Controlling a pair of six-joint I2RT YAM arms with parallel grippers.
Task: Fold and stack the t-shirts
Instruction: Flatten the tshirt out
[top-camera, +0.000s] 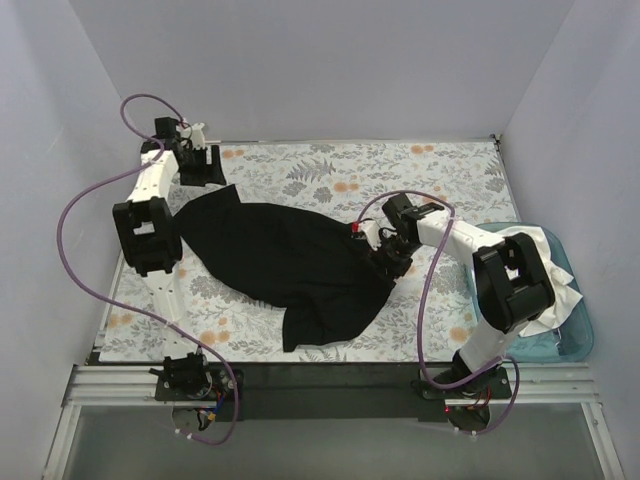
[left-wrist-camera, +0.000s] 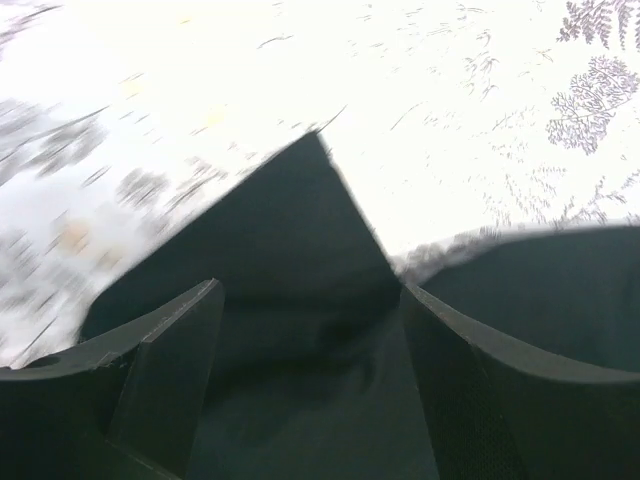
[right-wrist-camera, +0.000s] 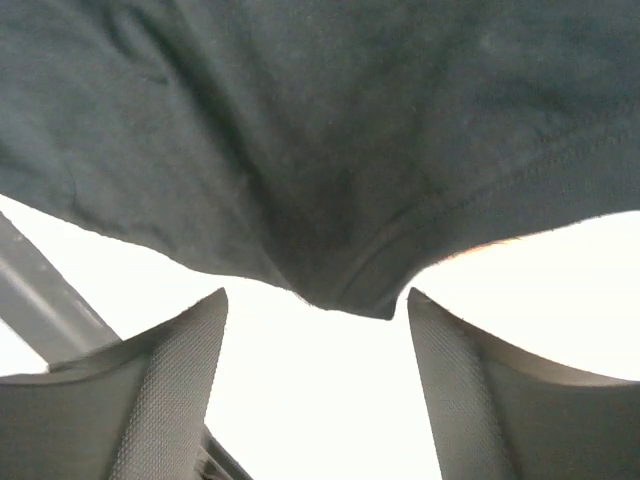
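A black t-shirt (top-camera: 285, 255) lies loosely spread across the floral sheet, one part bunched toward the near edge. My left gripper (top-camera: 208, 172) sits at its far left corner. In the left wrist view its jaws (left-wrist-camera: 310, 290) stand apart with black cloth (left-wrist-camera: 290, 250) lying between and under the fingers, and the corner points away. My right gripper (top-camera: 385, 262) is at the shirt's right edge. It is open (right-wrist-camera: 317, 295), and the hem of the black shirt (right-wrist-camera: 330, 150) hangs just beyond the fingertips, not between them. White t-shirts (top-camera: 550, 265) lie heaped in a tub.
The teal tub (top-camera: 580, 340) stands at the right edge of the table, beside the right arm. The floral sheet (top-camera: 420, 170) covers the tabletop. White walls close in the back and both sides.
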